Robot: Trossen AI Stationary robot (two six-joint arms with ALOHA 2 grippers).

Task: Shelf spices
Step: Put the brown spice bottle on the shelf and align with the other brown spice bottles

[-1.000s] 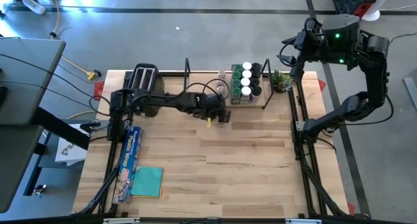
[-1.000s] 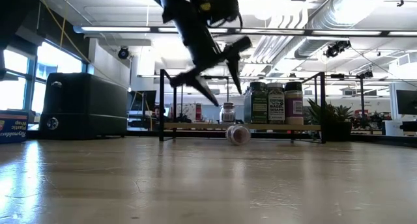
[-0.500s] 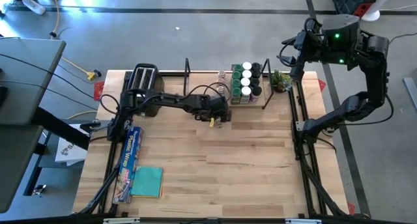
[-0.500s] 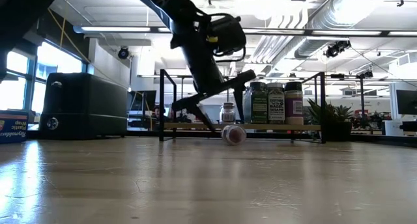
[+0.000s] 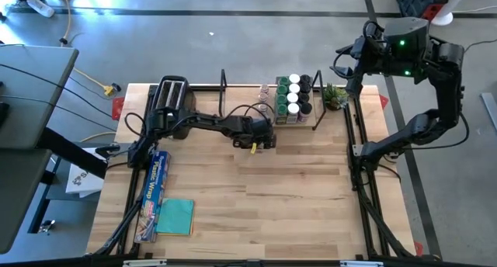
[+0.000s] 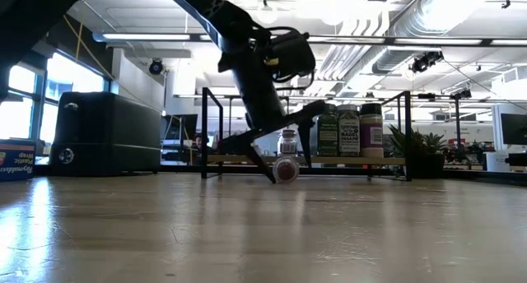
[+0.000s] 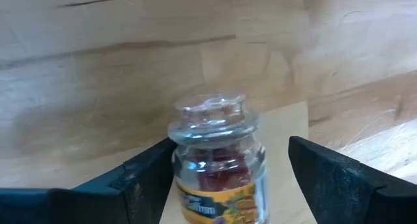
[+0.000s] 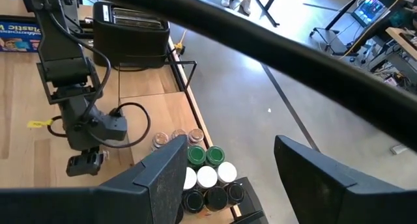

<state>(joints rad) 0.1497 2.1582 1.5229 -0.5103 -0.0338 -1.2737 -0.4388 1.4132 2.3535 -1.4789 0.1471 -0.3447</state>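
The left gripper (image 6: 278,157) is down at the table with its fingers spread wide on either side of a glass jar (image 7: 218,162) lying on its side, not clamping it as far as I can see. That's just in front of the shelf (image 5: 233,92), and only the left wrist view shows the red stuff inside and the yellow label. The table (image 5: 295,197) is pale wood planks, with grey floor around it and an open office with ceiling lights behind. On the shelf I count roughly twelve jars (image 5: 293,98) from above, green, white and dark lids, plus three clear ones (image 5: 264,105) beside them. One toaster (image 5: 172,95), one plant (image 5: 335,95), one teal cloth (image 5: 175,216), one wrap box (image 5: 155,185). The right gripper (image 8: 225,168) hangs up off the table's far right corner, fingers apart.
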